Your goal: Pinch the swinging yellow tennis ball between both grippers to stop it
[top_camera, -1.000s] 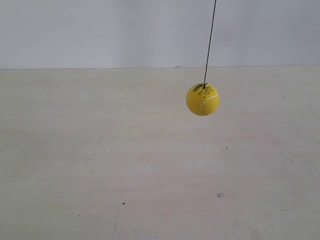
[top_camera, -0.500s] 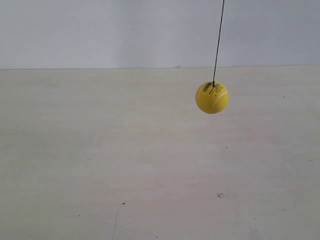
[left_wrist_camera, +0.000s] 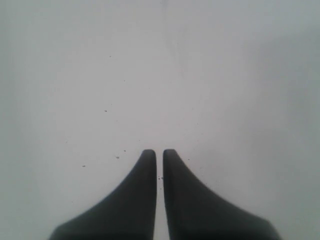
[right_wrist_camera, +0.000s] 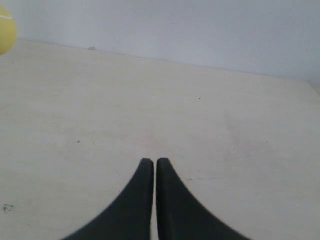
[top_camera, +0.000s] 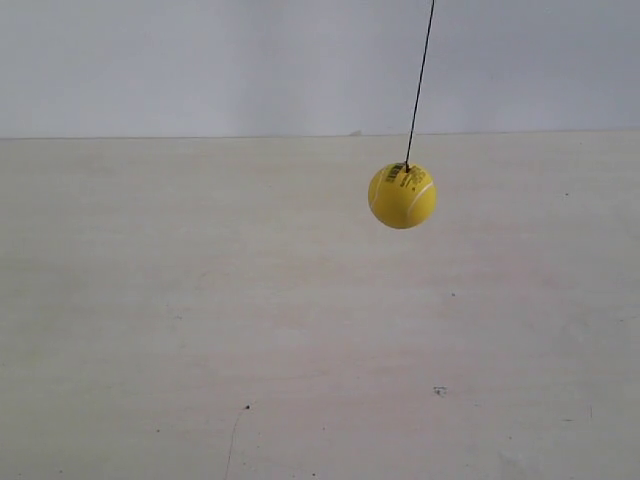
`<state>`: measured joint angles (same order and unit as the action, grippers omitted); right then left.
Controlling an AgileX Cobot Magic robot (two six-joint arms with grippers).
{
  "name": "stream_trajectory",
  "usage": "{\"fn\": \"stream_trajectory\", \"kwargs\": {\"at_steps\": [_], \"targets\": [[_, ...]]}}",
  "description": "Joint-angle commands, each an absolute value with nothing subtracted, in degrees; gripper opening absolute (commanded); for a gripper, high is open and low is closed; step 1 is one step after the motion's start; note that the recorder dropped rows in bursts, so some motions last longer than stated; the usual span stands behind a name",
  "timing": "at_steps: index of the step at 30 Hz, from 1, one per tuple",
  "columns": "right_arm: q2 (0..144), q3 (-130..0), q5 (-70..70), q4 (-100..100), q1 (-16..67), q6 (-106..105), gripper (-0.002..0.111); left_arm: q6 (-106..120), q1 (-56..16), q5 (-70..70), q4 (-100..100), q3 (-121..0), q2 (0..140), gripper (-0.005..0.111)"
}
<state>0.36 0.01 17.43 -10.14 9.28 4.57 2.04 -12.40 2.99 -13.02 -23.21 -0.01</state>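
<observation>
hanging yellow tennis ball (top_camera: 402,196) well apart from left tool (left_wrist_camera: 159,151) and right tool (right_wrist_camera: 155,161), both pressed together

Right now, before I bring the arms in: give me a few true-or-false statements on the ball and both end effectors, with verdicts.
1. The yellow tennis ball hangs from a thin dark string. True.
2. The left end effector is touching the ball. False: its jaws hold nothing, and the left wrist view shows no ball.
3. The right end effector is wide open. False: its jaws are shut, with only a slit between them.
4. The ball shows at the edge of the right wrist view. True.
5. Both arms appear in the exterior view. False: neither does.
</observation>
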Motion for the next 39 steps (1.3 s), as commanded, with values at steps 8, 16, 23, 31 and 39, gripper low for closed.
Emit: {"fn": "stream_trajectory", "kwargs": {"at_steps": [8,16,23,31,39], "targets": [[0.00,0.00,15.71,-10.86,9.16,4.22,0.000,7.26,-5.03,2.38,-8.32,-11.46,0.03,0.005],[0.00,0.00,15.71,-10.86,9.16,4.22,0.000,4.54,0.05,2.14,-3.40,-2.23,0.00,0.005],[0.00,0.00,15.96,-10.75,7.27,4.22,0.000,2.98,0.14,4.94,-3.40,0.00,0.00,0.005],[0.00,0.00,17.13,-10.75,1.14,4.35,0.000,2.98,0.14,19.49,-3.81,0.00,0.00,0.005],[0.00,0.00,17.13,-10.75,1.14,4.35,0.000,3.09,0.14,19.73,-3.81,0.00,0.00,0.005]]}}
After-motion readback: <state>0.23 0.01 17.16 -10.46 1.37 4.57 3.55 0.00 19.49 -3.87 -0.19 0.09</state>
